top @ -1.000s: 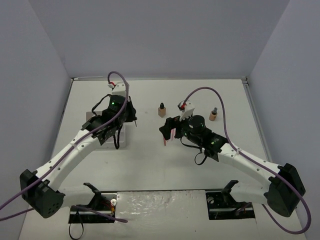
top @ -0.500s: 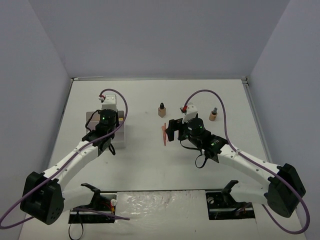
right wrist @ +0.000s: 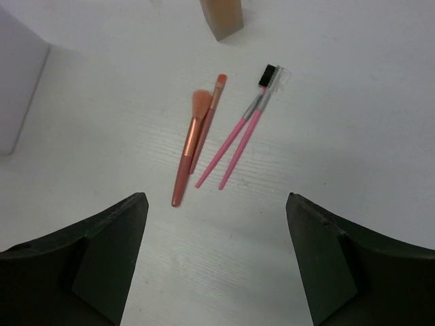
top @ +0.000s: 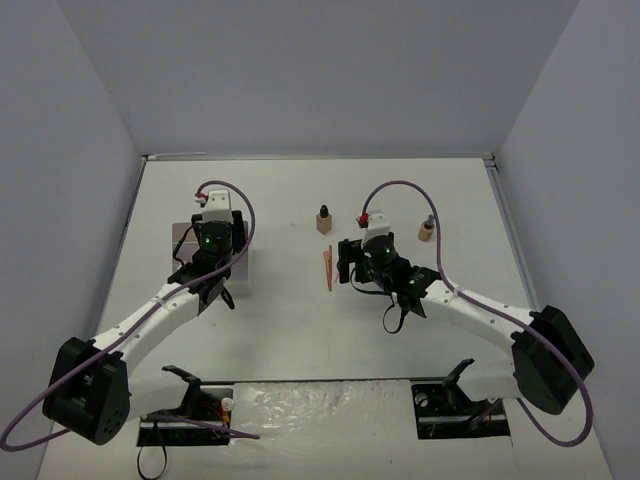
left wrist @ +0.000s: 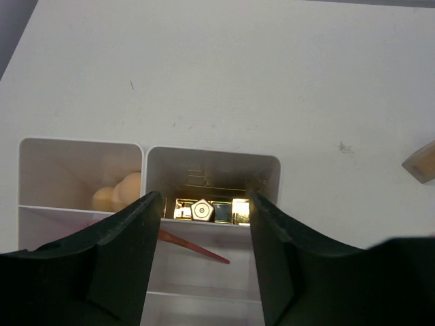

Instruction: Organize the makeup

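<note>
My left gripper (left wrist: 204, 261) hangs open over the white organizer (left wrist: 212, 155). A thin red stick (left wrist: 195, 247) lies loose in the compartment below its jaws. Behind that, gold lipstick tubes (left wrist: 204, 210) fill one compartment and peach sponges (left wrist: 119, 193) sit in the one to their left. My right gripper (right wrist: 214, 261) is open above the table, just short of a peach brush (right wrist: 187, 151), a thinner brush (right wrist: 212, 112) and two pink sticks (right wrist: 239, 141). From above, these brushes (top: 328, 268) lie left of the right gripper (top: 345, 262).
One tan bottle with a dark cap (top: 323, 220) stands behind the brushes, its base (right wrist: 221, 17) showing in the right wrist view. Another bottle (top: 427, 230) stands to the right. The organizer's corner (right wrist: 17, 88) is at the left of the right wrist view.
My left arm swung left over the organizer and its jaws opened. My right gripper turned and shifted right, uncovering the brushes on the table, with its jaws slightly narrower.
</note>
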